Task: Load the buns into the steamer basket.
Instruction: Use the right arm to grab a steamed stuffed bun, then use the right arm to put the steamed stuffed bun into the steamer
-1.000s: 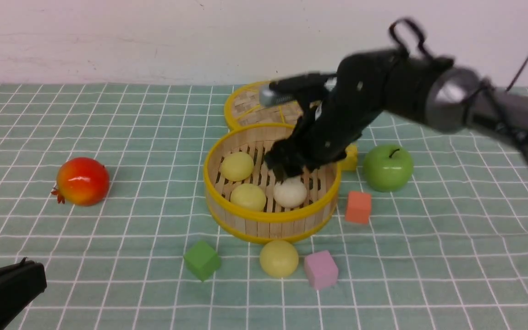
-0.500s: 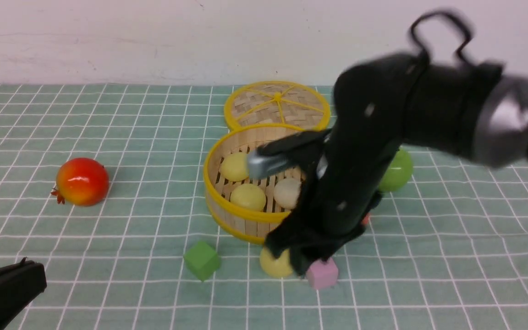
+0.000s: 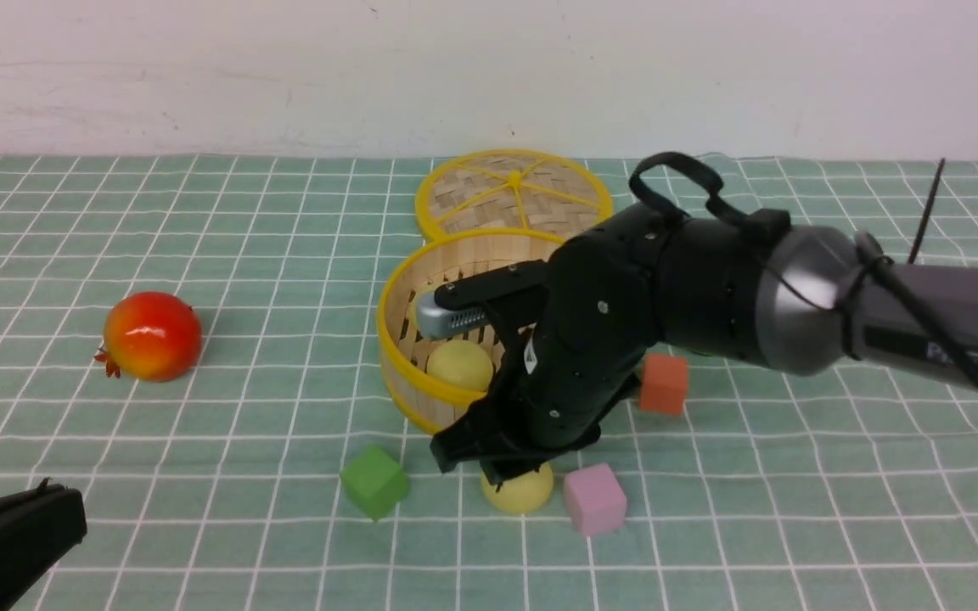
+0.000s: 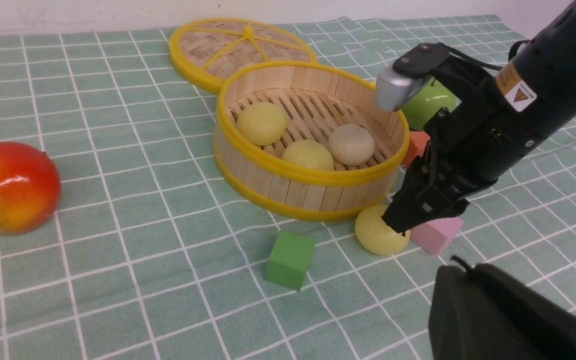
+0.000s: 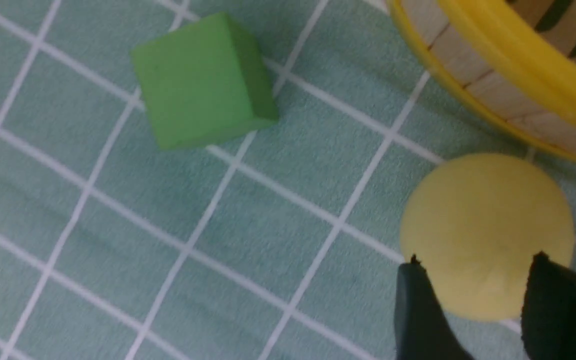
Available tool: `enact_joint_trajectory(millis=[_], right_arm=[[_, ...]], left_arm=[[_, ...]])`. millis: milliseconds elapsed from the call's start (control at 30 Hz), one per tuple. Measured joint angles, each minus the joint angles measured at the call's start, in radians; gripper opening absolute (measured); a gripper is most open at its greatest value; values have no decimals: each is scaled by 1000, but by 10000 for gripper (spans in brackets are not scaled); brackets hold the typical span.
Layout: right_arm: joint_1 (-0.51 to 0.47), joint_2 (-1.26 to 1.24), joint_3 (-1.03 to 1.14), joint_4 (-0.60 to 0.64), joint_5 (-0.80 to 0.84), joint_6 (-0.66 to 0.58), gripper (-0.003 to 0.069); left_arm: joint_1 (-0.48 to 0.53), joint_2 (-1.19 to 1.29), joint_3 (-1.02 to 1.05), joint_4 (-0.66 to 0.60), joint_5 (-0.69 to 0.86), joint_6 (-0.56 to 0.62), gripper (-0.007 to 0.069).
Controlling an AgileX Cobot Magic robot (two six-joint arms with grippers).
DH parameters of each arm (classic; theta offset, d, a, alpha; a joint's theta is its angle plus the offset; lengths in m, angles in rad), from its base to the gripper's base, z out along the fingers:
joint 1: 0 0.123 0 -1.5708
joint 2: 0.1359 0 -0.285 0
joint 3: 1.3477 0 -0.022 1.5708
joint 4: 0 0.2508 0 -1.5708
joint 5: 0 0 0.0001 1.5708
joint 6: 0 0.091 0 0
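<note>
The steamer basket (image 3: 396, 339) stands mid-cloth; in the left wrist view the basket (image 4: 308, 172) holds two pale yellow buns (image 4: 261, 122) (image 4: 308, 154) and an off-white one (image 4: 351, 144). A further yellow bun (image 3: 523, 492) (image 4: 378, 235) lies on the cloth just in front of it. My right gripper (image 3: 489, 467) (image 5: 475, 257) is down on this bun (image 5: 483, 225), a finger pressed to each side; the bun still rests on the cloth. My left gripper (image 3: 73, 509) (image 4: 460, 265) sits shut and empty at the near left.
Behind the basket lies a woven lid (image 3: 513, 193). A red fruit (image 3: 152, 335) sits far left. A green cube (image 3: 374, 481) and a pink cube (image 3: 595, 499) flank the loose bun; an orange cube (image 3: 664, 383) and a green apple (image 4: 425, 102) are right of the basket.
My right arm swung from over the basket, where the off-white bun stays, down to the front. Its jaws narrowed around the loose yellow bun. The left arm has not moved.
</note>
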Motion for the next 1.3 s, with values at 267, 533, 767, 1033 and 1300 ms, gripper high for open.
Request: enact_joint_trajectory(millis=[267, 533, 767, 1033, 1300], right_arm=[[-16, 32, 0, -5, -18, 15, 300], [-16, 57, 0, -5, -34, 15, 295], [-17, 68, 0, -8, -38, -8, 247], [-18, 68, 0, -24, -32, -42, 15], [-18, -7, 1, -15, 77, -98, 2]], left_arm=[[0, 0, 0, 0, 0, 0, 4], [0, 0, 0, 0, 1, 0, 6], [0, 0, 0, -3, 1, 0, 6], [0, 0, 0, -4, 4, 0, 7], [0, 0, 0, -4, 5, 0, 7]])
